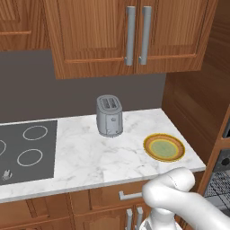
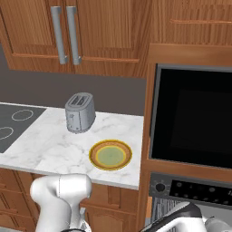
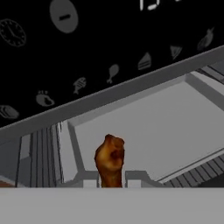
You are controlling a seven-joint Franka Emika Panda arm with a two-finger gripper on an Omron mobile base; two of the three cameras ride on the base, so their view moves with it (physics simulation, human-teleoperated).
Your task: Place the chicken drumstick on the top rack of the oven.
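In the hand view, the nearest thing is the small brown, shiny chicken drumstick [image 3: 110,161]. It stands up between my two small finger tips [image 3: 89,180], and my gripper [image 3: 111,181] is squeezed shut on it, one tip on each side. The thick, knobbly end points away from me. Past it I see the dark grey oven [image 3: 144,127], open, with a flat pale grey inside. Silvery wire rack bars [image 3: 41,153] show at the left and again at the lower right. Above runs the oven's black control panel [image 3: 109,39] with a round grey knob [image 3: 64,15] and little grey pictures of food and a clock.

In the left base view, my white arm [image 1: 179,197] is closest, low at the right. Behind it is a white marble counter [image 1: 90,152]. A round yellow plate with a green middle [image 1: 164,147] sits near the counter's right edge. A small silver toaster [image 1: 109,115] stands further back. A flat black stovetop with white rings [image 1: 27,150] lies at the left. Brown wooden cupboards with long silver handles [image 1: 130,36] hang above.

In the right base view, my arm bends low at the bottom. The plate sits on the counter just beside a tall wooden wall. To the right is a big black glass door [image 2: 195,118], and below it the control panel with its knob.
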